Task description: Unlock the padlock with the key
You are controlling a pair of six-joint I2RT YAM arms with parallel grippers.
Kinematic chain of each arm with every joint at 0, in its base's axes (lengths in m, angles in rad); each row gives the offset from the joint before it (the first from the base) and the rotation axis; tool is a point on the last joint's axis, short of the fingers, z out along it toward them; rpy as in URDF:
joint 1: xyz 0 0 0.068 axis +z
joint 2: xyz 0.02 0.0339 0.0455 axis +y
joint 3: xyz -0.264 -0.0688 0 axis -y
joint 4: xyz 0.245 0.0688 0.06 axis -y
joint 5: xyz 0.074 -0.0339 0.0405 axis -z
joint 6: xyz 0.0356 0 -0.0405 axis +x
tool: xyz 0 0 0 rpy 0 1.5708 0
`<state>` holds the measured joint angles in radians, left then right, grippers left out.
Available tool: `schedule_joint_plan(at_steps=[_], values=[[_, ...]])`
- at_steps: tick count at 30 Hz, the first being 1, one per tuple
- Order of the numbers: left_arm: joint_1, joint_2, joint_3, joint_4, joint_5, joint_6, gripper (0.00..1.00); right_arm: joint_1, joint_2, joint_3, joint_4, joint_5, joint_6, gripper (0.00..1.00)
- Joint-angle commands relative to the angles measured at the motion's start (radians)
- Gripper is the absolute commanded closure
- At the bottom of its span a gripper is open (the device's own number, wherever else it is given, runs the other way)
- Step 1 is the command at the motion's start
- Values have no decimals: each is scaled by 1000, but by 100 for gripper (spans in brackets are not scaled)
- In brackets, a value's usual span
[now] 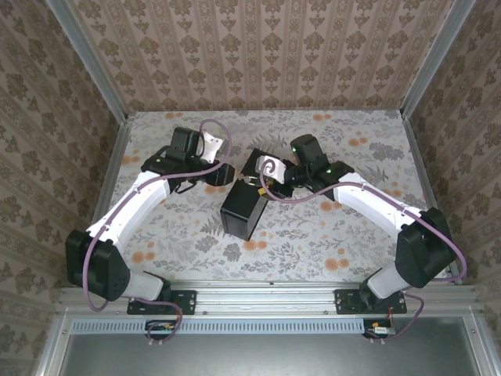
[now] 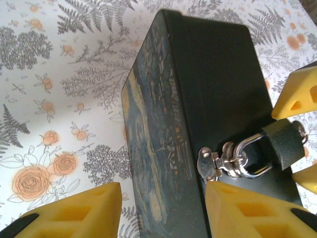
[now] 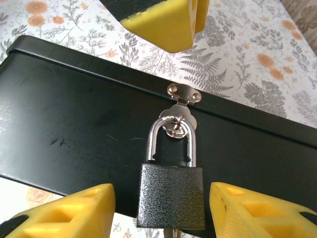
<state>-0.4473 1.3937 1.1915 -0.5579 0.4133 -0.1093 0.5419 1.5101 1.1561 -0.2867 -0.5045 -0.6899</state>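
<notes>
Midway across the table [image 1: 337,239], the padlock [image 3: 170,196] hangs from the black box's [image 3: 74,124] hasp [image 3: 184,94] between the right gripper's [image 3: 159,203] spread fingers; the left gripper [image 2: 163,218] hovers spread too. Best it closes squarely on the body, not twisting the hasp.

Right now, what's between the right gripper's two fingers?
The padlock, hanging from the hasp, sits there, inside the open jaws of the right gripper, in the right wrist view.
</notes>
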Motion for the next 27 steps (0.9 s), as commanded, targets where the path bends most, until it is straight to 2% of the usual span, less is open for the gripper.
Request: schedule_joint_plan(at_steps=[1,12,18,21,27], values=[[0,-21,-10,-25,-7,-15,51,7,25,45,-73,-25,-51,46],[6,-9,11,-23,25,11,52,28,72,71,-109,47,-87,55],[-2,-3,16,-48,79,53,53,38,68,104,-122,104,-66,64],[-1,-1,12,-54,85,60,53,36,51,111,-95,84,-6,66],[-1,2,2,-41,115,74,54,-4,56,153,-117,-32,151,72]])
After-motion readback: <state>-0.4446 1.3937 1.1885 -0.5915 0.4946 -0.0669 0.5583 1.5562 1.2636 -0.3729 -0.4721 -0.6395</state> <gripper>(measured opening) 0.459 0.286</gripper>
